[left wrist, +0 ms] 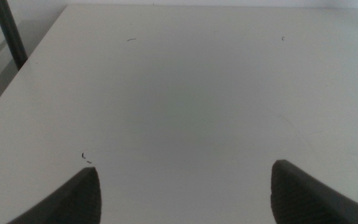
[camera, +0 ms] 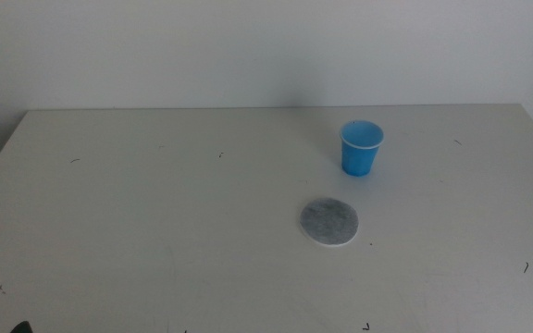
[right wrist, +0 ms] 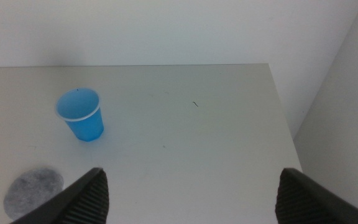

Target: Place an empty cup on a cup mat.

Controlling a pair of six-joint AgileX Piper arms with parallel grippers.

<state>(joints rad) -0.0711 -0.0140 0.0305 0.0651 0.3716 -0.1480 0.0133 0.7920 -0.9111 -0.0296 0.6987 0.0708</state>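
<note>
While upright, mouth up, cup [camera: 362, 148] stands apart from cup mat [camera: 329, 222].

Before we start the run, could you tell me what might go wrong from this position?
1. The cup is light, upright and open-topped; a jaw catching its rim could tip it or push it along the table.
2. The mat is only slightly wider than the cup, so an off-centre placement could leave the cup overhanging.
3. The right gripper, open, sees both items; the left gripper, open, sees only bare table, so it seems the poorer choice.
</note>
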